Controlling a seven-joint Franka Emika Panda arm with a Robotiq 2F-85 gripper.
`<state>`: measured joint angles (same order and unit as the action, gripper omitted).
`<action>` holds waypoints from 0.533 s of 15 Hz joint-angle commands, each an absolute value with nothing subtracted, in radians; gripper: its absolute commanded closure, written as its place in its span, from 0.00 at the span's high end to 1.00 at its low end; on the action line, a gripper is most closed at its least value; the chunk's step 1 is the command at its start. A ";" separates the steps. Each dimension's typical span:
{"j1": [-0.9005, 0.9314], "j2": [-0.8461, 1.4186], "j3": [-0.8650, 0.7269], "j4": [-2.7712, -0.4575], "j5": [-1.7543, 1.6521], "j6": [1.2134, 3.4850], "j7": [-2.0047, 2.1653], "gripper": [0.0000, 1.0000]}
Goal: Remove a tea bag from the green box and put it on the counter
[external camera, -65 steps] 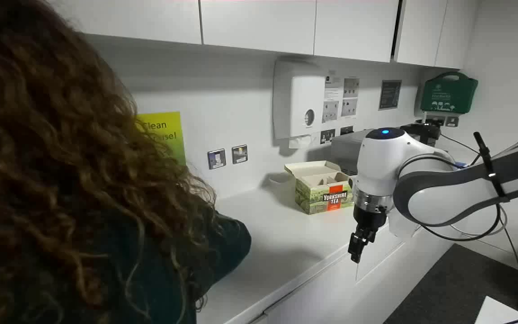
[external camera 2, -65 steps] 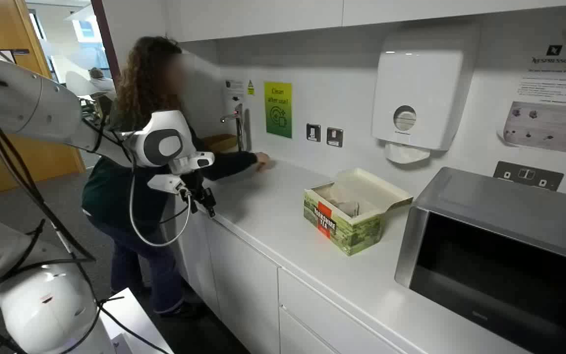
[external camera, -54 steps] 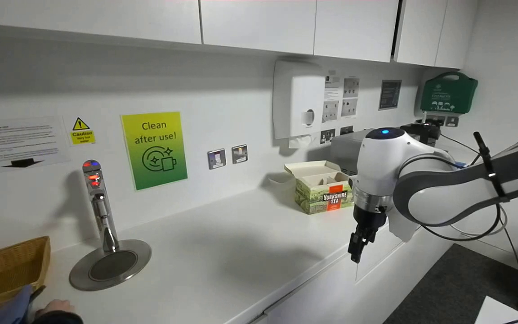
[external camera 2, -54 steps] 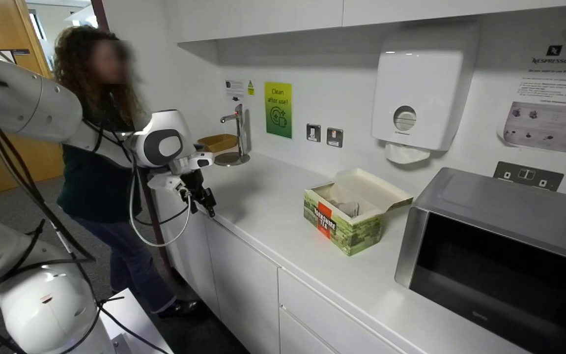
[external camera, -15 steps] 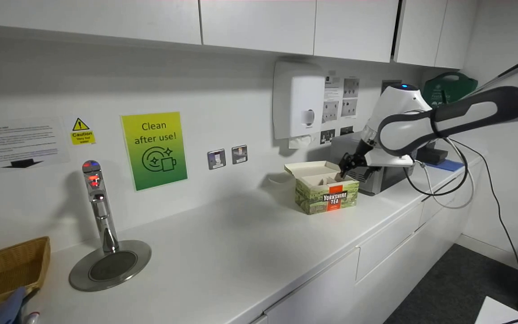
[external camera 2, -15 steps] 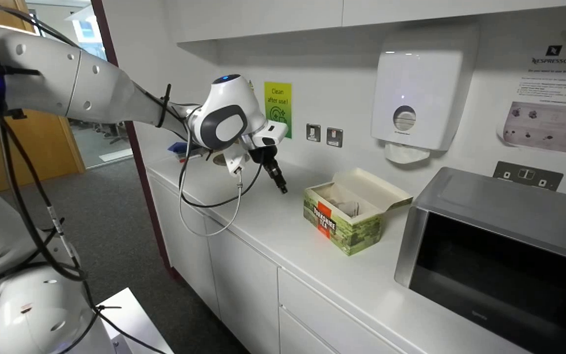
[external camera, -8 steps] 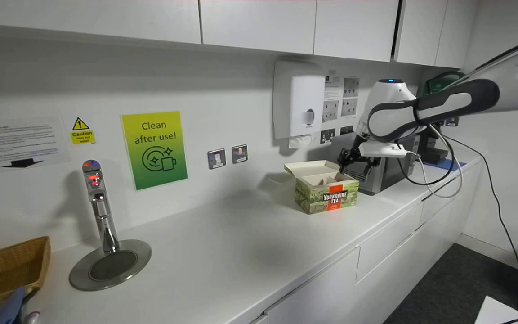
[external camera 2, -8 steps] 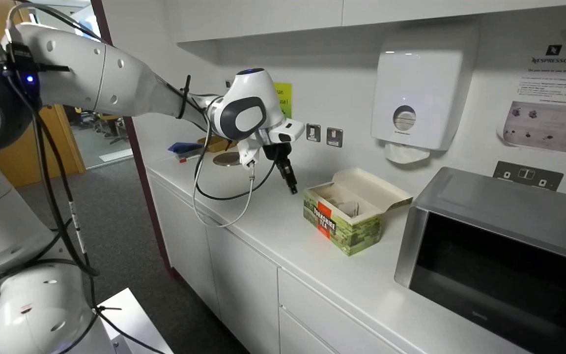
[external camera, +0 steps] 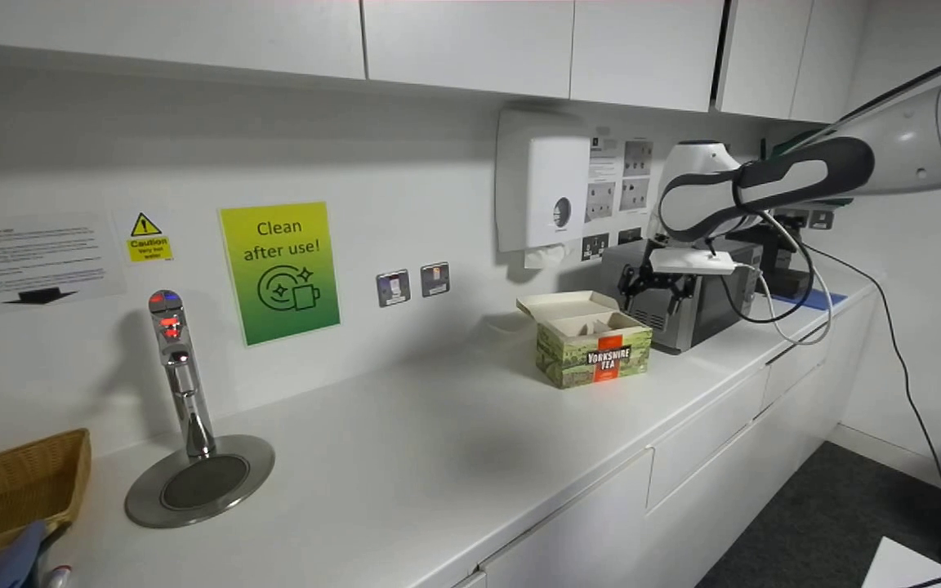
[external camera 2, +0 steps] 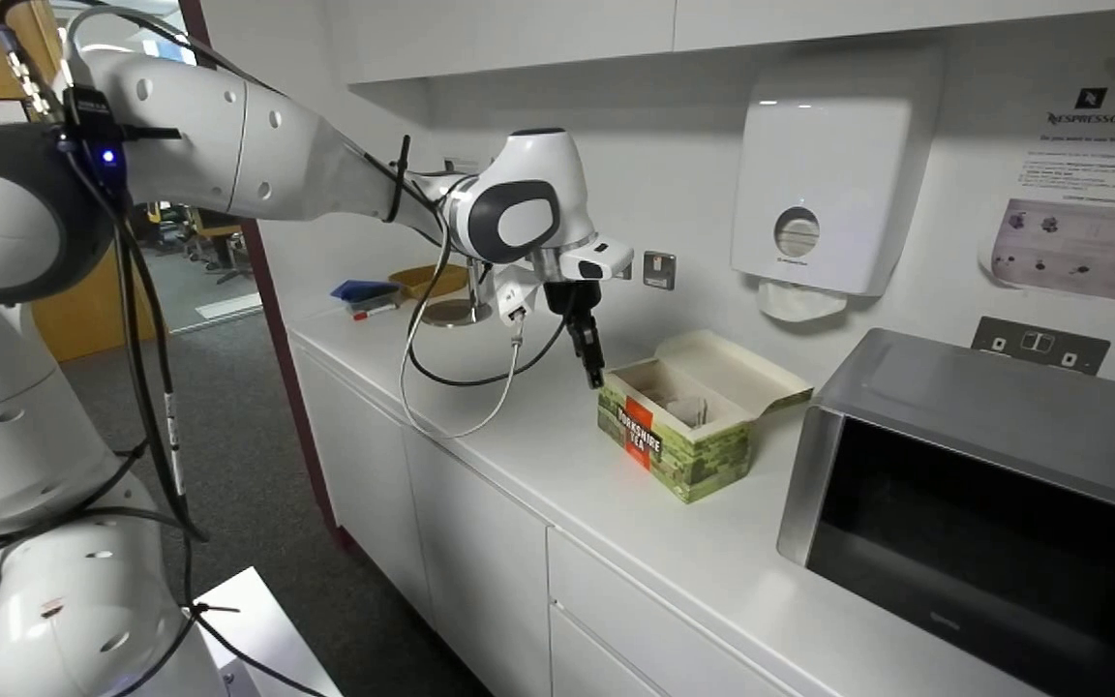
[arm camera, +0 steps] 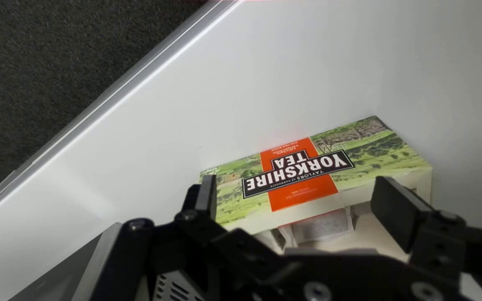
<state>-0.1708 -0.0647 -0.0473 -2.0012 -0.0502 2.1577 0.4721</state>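
The green box (external camera 2: pixel 676 453), red-patched, is standing upright on the white bench (external camera: pixel 405 465), its cream flap (external camera 2: pixel 737 373) tilting open; a greyish tea bag (arm camera: pixel 322 226) is showing inside.

the arm (external camera 2: pixel 296 155) is glossy white, dotted with round grey dimples (external camera 2: pixel 144 89) and split by thin seams (external camera 2: pixel 242 145), with dark grey rings (external camera 2: pixel 482 229) around white ovals (external camera 2: pixel 527 223). black cables (external camera 2: pixel 475 384), cinched by black ties (external camera 2: pixel 401 174), trail beside a pale cable (external camera 2: pixel 517 337). a blue light (external camera 2: pixel 108 156) glows on a black box (external camera 2: pixel 85 106); lower down sits a reddish mark (external camera 2: pixel 52 608). the tool (arm camera: pixel 299 200) is black, with silvery screws (arm camera: pixel 317 291).
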 commanded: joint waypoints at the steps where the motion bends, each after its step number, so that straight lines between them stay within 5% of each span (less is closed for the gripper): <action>1: -0.152 -0.058 -0.067 -1.990 -0.049 2.147 0.472 1.00; 8: -0.150 -0.051 -0.068 -1.984 -0.047 2.146 0.472 1.00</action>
